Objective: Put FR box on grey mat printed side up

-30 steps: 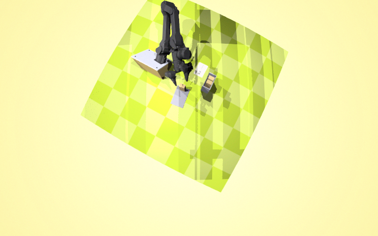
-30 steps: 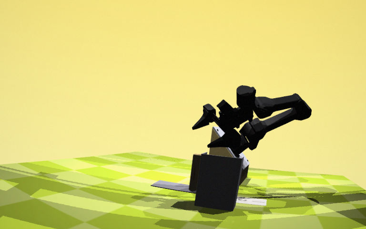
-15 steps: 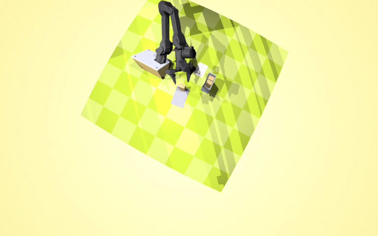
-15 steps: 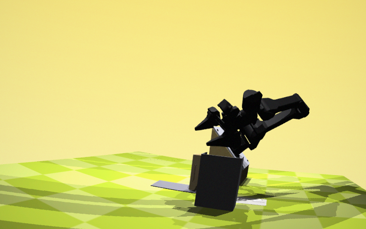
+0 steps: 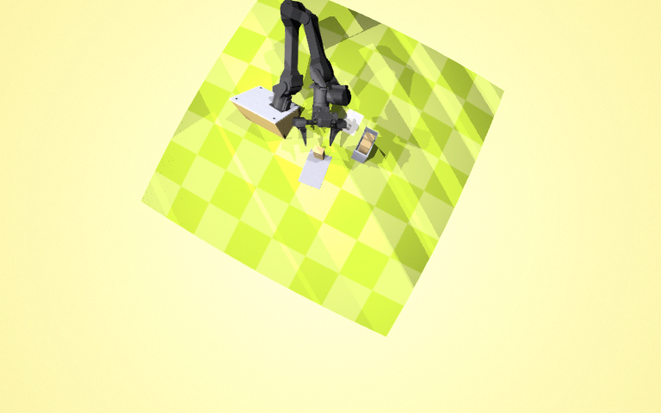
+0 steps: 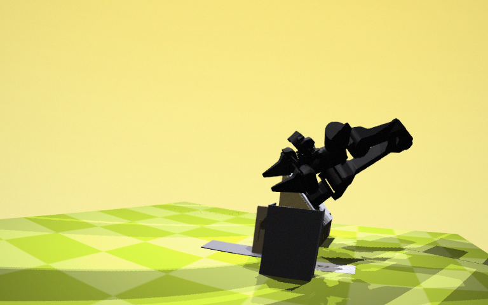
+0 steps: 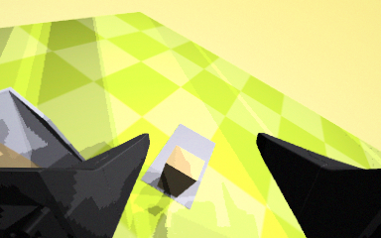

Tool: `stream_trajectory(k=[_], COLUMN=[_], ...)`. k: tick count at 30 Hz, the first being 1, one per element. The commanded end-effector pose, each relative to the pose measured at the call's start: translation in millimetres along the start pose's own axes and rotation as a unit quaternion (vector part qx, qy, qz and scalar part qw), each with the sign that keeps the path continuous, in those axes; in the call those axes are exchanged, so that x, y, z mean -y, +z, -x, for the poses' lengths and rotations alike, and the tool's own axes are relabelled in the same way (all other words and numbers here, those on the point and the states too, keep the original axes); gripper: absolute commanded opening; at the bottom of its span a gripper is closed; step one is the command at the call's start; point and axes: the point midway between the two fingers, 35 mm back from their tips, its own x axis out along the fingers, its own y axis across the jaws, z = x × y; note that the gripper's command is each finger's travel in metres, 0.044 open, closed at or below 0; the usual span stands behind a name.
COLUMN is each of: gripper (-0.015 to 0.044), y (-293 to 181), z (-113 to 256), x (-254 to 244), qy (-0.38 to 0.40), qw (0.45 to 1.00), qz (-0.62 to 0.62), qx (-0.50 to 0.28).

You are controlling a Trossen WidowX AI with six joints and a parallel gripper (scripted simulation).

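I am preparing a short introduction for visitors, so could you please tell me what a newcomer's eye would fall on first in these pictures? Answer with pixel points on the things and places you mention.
Probably the black arm (image 5: 318,46) (image 6: 374,138), reaching out over a bright green and yellow checkered surface, its tool (image 5: 318,144) (image 6: 267,182) (image 7: 202,138) spread wide. Next might come the tan box (image 5: 318,153) (image 6: 257,230) (image 7: 188,163) standing at one end of the grey mat (image 5: 314,171) (image 6: 223,246) (image 7: 185,135), with the grey bin (image 5: 360,157) (image 6: 291,243) (image 7: 42,126) beside them.
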Motion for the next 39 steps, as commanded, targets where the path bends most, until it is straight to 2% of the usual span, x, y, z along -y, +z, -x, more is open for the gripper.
stream_trajectory(k=[1,12,20,39], gripper=[0.044,0.044,0.044,0.044], y=[-0.5,0.3,-0.8,-38.4], z=[-0.9,-0.9,0.7,52.3], x=[-1.5,-7.0,-8.6,-32.9], qy=[-0.03,-0.095,-0.1,-0.123], qw=[0.998,0.983,0.982,0.969], qz=[-0.048,-0.155,-0.163,-0.214], qx=[-0.008,-0.003,-0.003,-0.021])
